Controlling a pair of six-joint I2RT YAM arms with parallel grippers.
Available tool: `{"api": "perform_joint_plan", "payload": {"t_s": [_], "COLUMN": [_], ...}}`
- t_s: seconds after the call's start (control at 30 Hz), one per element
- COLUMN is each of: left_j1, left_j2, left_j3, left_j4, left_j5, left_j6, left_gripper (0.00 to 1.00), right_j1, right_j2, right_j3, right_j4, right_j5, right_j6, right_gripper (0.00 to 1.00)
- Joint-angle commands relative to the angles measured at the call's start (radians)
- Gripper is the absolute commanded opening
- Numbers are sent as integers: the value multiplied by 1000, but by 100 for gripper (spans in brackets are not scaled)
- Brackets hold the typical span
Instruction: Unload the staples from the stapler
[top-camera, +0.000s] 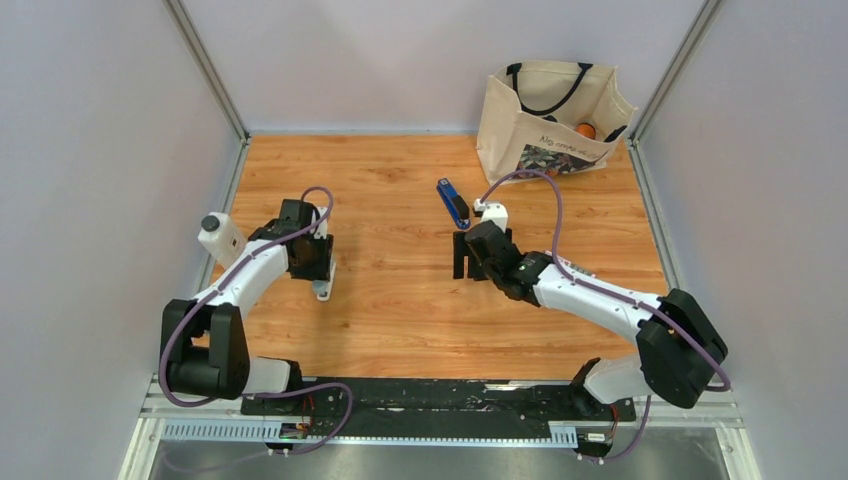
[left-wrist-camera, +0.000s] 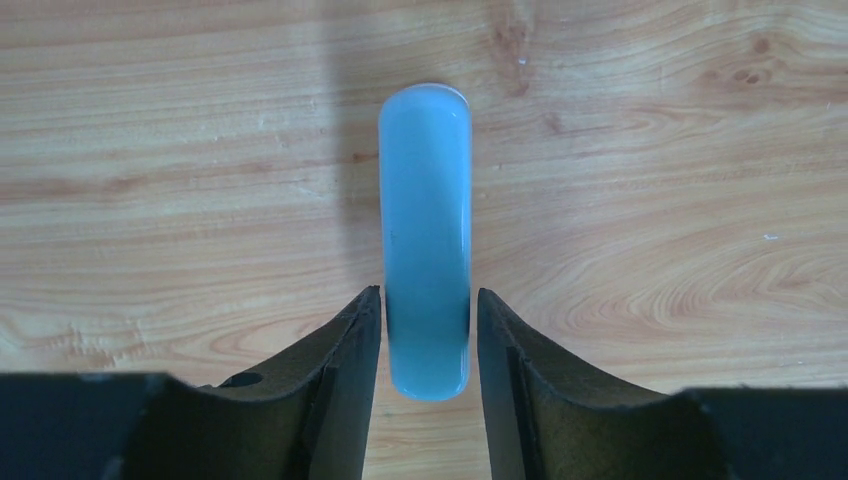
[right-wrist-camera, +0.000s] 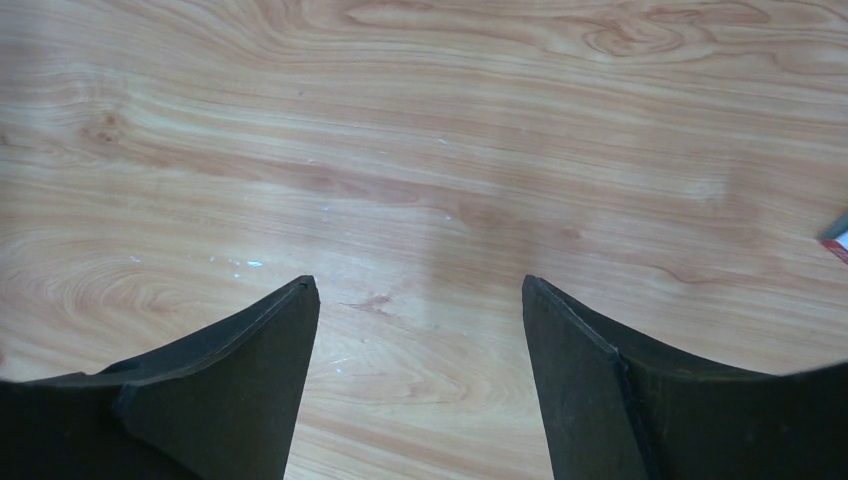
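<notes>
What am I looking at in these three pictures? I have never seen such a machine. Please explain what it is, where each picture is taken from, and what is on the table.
These are two robot arms bolted at the near edge of a wooden table. The wide picture comes from a camera above and behind them. The other two come from a camera on each wrist.

A small blue stapler lies on the table, and a cloth bag stands at the back.

The right arm's fingers, the dark shapes in its picture, are open and empty. The left arm's fingers stand on both sides of a pale blue bar. Whether they squeeze it is unclear.
</notes>
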Motion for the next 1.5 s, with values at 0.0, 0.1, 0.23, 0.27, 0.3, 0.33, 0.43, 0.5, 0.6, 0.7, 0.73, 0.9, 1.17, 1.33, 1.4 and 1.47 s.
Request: {"api": "perform_joint_plan", "payload": {"t_s": [0.0,0.1,0.23,0.27,0.3,0.33,0.43,0.5,0.6,0.7,0.73,0.9,1.17,1.33,1.4,1.47], "left_j1": [-28,-39,-40,-40,-42,-40,-39,-11,68,140,159,262,496,544,550,552], "left_j2": [-28,-45,-104,-115,-125,-131,-154,-183,-236,-260,-263,-286,-189,-126,-140,-163], "left_j3": [0,7,24,38,65,99,182,214,254,300,314,308,377,389,368,348], "left_j4": [57,53,28,10,-8,-40,-120,-145,-177,-229,-249,-298,-399,-470,-461,-446], "left_j5": [-13,31,91,110,134,143,119,110,162,176,180,252,504,542,539,530], "left_j6": [-22,-25,-28,-27,-19,-12,22,39,51,68,87,176,284,346,360,364], "left_gripper": [58,76,83,83,84,84,84,84,84,85,85,85,86,86,86,86], "right_j1": [33,58,84,90,99,108,148,189,238,281,291,326,395,412,417,420], "right_j2": [27,40,73,86,103,122,204,275,376,477,508,634,823,896,916,939], "right_j3": [65,82,117,134,148,169,272,359,490,612,642,790,1048,1120,1136,1156], "right_j4": [30,37,21,11,3,-5,-52,-97,-133,-143,-146,-164,-235,-213,-203,-200], "right_j5": [20,8,9,17,25,34,60,86,95,80,71,19,23,9,6,8], "right_j6": [36,39,50,58,67,73,85,101,95,85,84,81,84,102,105,105], "right_gripper": [78,78,79,79,79,81,84,85,87,87,87,86,85,83,82,82]}}
